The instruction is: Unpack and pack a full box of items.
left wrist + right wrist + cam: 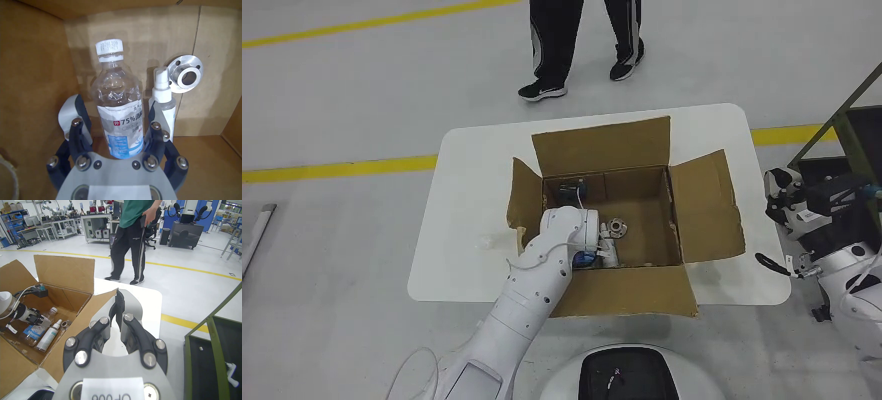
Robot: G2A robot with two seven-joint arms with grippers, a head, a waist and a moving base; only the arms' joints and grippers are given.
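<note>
The box (712, 205) sat open mid-table (472, 200). My right gripper (118, 300) hung at the table's right edge, jaws together. My left gripper (112, 104) was inside the box, jaws apart astride the bottle (115, 89), with a spray (162, 89) and flange (186, 75) just beside it.

Box (637, 215) sits mid-table (472, 200), all four flaps folded outward. Contents lie in the box's near-left part, on its floor. The bottle (117, 98) lies leftmost, cap toward the far wall. The spray bottle (162, 89) lies just beside it on the right, parallel, head the same way. The metal flange (186, 73) is just beyond the spray bottle's head, slightly right. Left gripper (115, 111) is inside the box, one finger on either side of the bottle. Right gripper (118, 302) is outside the box, to its right, above the table.
</note>
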